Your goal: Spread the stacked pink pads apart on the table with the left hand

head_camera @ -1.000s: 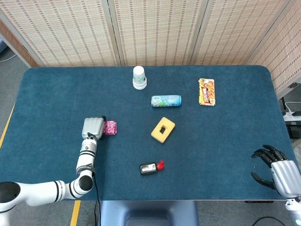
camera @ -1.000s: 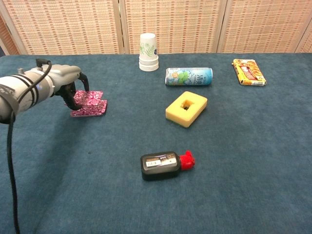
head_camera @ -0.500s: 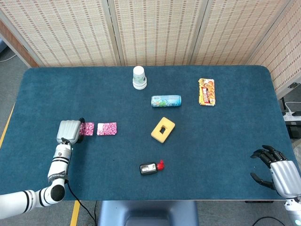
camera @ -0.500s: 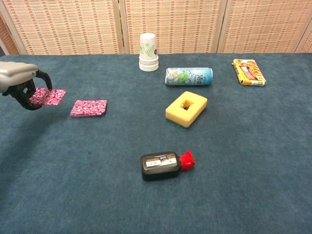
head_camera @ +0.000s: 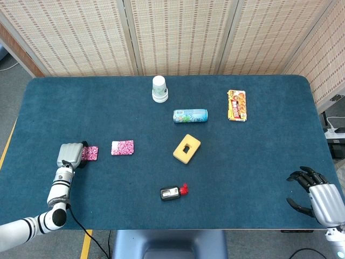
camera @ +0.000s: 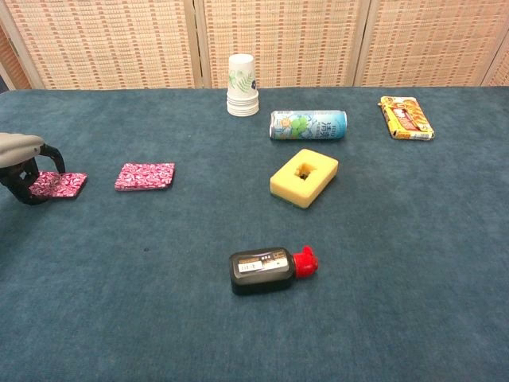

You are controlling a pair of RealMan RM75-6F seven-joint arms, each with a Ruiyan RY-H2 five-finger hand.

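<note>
- Blue desk (head_camera: 259, 162) before woven screens.
- Left hand (head_camera: 70, 155) at nine o'clock pinches one pink pad (head_camera: 90, 152).
- Second pink pad (head_camera: 122, 147) lies apart.
- Right hand (head_camera: 315, 197) at four o'clock, fingers spread, empty.

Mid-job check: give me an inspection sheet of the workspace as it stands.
Surface: blue table, flat.
Job's things: two pink pads, near pad and far pad, lying apart.
Clutter: cup stack, can on its side, snack pack, yellow block, black bottle.
Hands: left hand at the near pad's edge, hold unclear; right hand holds nothing, fingers apart.
Cables: wire along left arm.
Surroundings: woven screens.
</note>
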